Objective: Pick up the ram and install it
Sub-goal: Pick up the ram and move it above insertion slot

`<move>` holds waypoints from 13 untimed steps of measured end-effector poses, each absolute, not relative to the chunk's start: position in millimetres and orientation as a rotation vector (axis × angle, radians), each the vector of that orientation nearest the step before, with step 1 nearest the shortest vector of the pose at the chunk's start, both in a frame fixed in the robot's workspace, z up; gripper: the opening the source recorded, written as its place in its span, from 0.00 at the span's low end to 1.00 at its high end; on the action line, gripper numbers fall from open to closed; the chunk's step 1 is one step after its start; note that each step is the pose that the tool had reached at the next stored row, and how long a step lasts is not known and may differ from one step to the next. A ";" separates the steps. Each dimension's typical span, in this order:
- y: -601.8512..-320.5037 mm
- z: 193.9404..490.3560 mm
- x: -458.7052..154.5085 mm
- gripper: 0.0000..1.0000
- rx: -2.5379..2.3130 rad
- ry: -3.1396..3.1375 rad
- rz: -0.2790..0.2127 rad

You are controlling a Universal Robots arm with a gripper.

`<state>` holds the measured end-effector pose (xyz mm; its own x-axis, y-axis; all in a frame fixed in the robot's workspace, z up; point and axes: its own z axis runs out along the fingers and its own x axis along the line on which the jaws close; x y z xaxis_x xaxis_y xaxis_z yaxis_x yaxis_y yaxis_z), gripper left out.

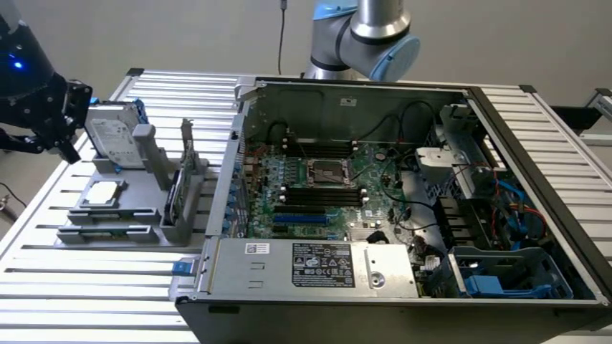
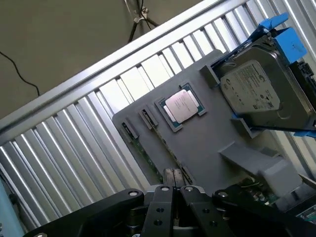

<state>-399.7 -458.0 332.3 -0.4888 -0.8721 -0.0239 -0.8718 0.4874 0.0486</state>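
The ram (image 2: 146, 159) shows as a thin greenish edge standing in a slot of the grey holder (image 2: 207, 143), between the processor chip and the holder's rim. My gripper (image 2: 173, 186) hangs above the end of that slot with its black fingers pressed together and nothing between them. In the exterior view the gripper (image 1: 65, 147) hovers at the far left, over the left end of the grey holder (image 1: 125, 222). The open computer case (image 1: 383, 201) lies to the exterior view's right, its black memory slots (image 1: 325, 195) showing on the motherboard.
On the holder sit a silver hard drive (image 2: 259, 91) with blue rails, a processor chip (image 2: 181, 105) and an upright card with a metal bracket (image 1: 185, 168). The ribbed metal table (image 1: 86, 287) carries everything. The case's power supply (image 1: 316, 265) is at the front.
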 end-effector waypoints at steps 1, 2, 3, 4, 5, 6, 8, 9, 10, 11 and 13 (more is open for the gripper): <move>-458.0 331.5 -399.7 0.11 1.610 -2.691 -0.085; -458.0 330.7 -399.6 0.11 1.634 -2.676 -0.085; -458.0 329.9 -399.6 0.11 1.658 -2.661 -0.085; -458.0 329.1 -399.6 0.11 1.682 -2.645 -0.085; -458.0 328.3 -399.6 0.11 1.706 -2.629 -0.085; -458.0 327.6 -399.6 0.11 1.730 -2.613 -0.084; -458.1 326.2 -399.6 0.11 1.776 -2.580 -0.084; -458.1 325.6 -399.6 0.11 1.799 -2.564 -0.084; -458.1 324.9 -399.6 0.11 1.822 -2.547 -0.084; -458.1 324.2 -399.6 0.11 1.845 -2.530 -0.084; -458.0 323.0 -399.6 0.11 1.889 -2.496 -0.083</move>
<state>-399.6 -458.0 323.0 -0.2718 -0.9621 -0.0240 -0.9615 0.2704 0.0486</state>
